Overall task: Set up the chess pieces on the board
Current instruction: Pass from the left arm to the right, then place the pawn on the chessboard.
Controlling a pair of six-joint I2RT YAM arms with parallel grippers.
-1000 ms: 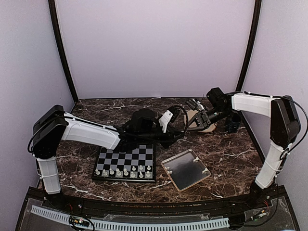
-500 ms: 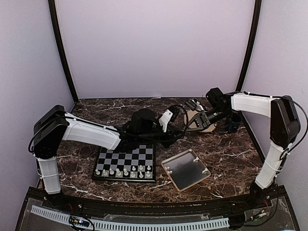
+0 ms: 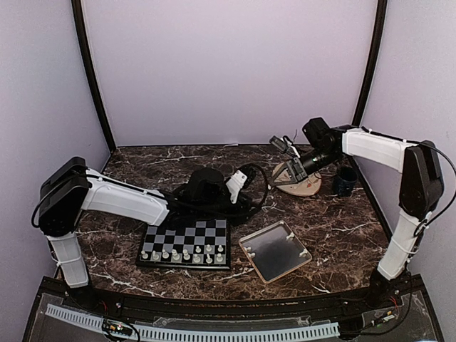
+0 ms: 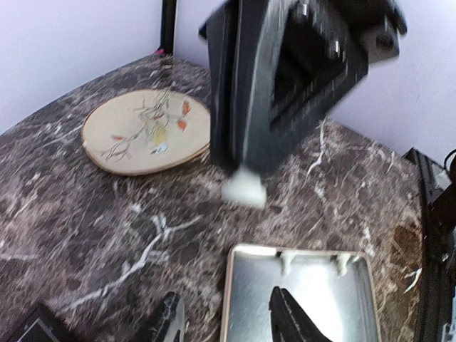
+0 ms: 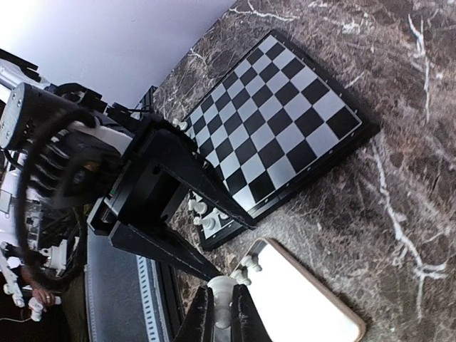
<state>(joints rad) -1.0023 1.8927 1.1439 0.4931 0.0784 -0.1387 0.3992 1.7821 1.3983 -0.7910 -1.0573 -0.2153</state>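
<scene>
The board [image 3: 187, 231] lies at the front centre, with a row of white chess pieces [image 3: 182, 254] along its near edge. A few more pieces [image 3: 288, 237] lie in the metal tray [image 3: 274, 260]. My right gripper [image 3: 283, 172] hovers over the beige plate [image 3: 308, 188]. It is shut on a white chess piece [image 5: 222, 296], which also shows in the left wrist view [image 4: 244, 189]. My left gripper [image 4: 226, 324] is open and empty above the tray's left edge [image 4: 229, 299]. It sits between board and plate in the top view [image 3: 253, 206].
The board [image 5: 274, 117] and tray [image 5: 306, 303] show in the right wrist view, behind the left gripper's dark fingers [image 5: 164, 249]. A dark cup [image 3: 345, 182] stands at the back right next to the plate. Both arms crowd the centre above the marble table.
My right gripper has closed on the piece. My left arm has pulled back slightly to the left.
</scene>
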